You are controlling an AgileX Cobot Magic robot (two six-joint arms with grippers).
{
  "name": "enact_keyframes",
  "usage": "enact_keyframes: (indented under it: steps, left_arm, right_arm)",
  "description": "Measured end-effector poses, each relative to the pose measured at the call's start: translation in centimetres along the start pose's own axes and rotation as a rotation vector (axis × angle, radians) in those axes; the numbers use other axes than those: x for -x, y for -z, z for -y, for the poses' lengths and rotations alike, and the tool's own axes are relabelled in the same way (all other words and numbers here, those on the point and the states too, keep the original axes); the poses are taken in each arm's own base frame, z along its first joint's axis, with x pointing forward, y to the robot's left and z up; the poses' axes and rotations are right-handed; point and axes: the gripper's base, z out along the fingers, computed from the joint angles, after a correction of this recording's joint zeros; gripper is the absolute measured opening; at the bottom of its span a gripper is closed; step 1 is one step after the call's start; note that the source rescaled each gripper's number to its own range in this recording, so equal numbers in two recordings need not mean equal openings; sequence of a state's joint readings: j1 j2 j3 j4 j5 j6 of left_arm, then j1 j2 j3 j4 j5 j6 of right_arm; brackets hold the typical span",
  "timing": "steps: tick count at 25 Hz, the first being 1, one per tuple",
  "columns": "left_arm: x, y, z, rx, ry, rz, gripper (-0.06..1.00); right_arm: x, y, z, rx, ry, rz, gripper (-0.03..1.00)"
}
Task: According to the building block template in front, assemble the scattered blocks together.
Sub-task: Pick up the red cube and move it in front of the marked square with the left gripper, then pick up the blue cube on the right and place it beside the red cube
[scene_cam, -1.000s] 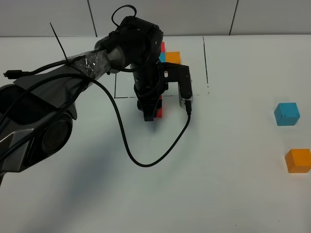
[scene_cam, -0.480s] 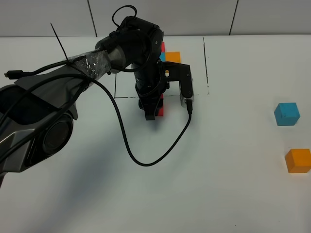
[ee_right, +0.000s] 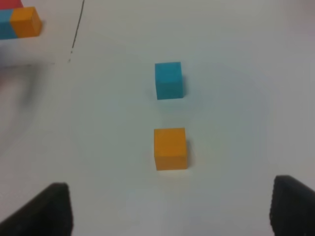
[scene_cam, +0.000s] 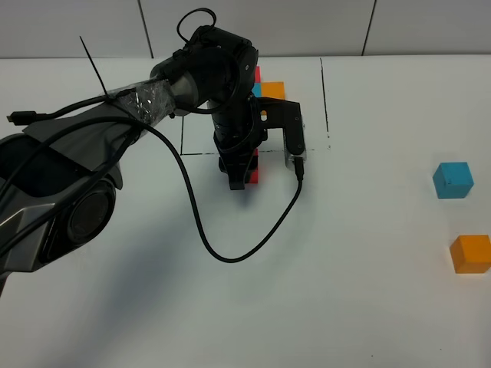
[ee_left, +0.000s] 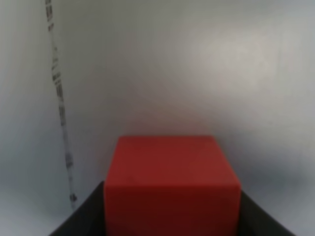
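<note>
Left gripper (scene_cam: pixel 241 179), clamped on the red cube (scene_cam: pixel 253 173), now sits slightly farther back than a second ago, closer to the black frame line (scene_cam: pixel 314 149). The dangling cable (scene_cam: pixel 230 257) loop lifts slightly with it.

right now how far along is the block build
Nothing is joined yet. In hand: the left gripper is shut on the red block, just in front of the template. Left to do: the blue block and orange block sit apart on the right, untouched; the open right gripper holds nothing. Both must join the red one.
</note>
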State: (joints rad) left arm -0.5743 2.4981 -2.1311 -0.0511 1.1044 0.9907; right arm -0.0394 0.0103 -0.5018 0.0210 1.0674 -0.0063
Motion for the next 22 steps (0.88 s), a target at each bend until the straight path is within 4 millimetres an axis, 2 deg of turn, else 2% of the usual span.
enact_keyframes:
  steps: [4, 5, 7, 10, 14, 17, 22]
  left_arm:
    - [0.0, 0.0, -0.1, 0.006, 0.001, 0.004, 0.01]
    - [0.0, 0.0, -0.1, 0.008, 0.001, 0.005, 0.04]
    - [0.0, -0.2, -0.2, 0.012, 0.000, 0.007, 0.16]
    - [0.0, -0.3, -0.2, 0.013, -0.001, 0.008, 0.46]
    - [0.2, 1.1, -0.2, 0.036, -0.002, 0.024, 0.75]
    - [0.3, 3.3, -0.2, 0.071, -0.003, 0.048, 0.83]
    - [0.1, 7.4, 0.1, 0.113, 0.096, 0.085, 0.84]
  right_arm:
    - [0.0, 0.0, 0.0, 0.000, 0.000, 0.000, 0.65]
    - [0.0, 0.0, 0.0, 0.000, 0.000, 0.000, 0.65]
    - [0.0, 0.0, 0.0, 0.000, 0.000, 0.000, 0.65]
    - [0.0, 0.0, 0.0, 0.000, 0.000, 0.000, 0.65]
    - [0.0, 0.0, 0.0, 0.000, 0.000, 0.000, 0.65]
    - [0.0, 0.0, 0.0, 0.000, 0.000, 0.000, 0.65]
    - [0.0, 0.0, 0.0, 0.000, 0.000, 0.000, 0.65]
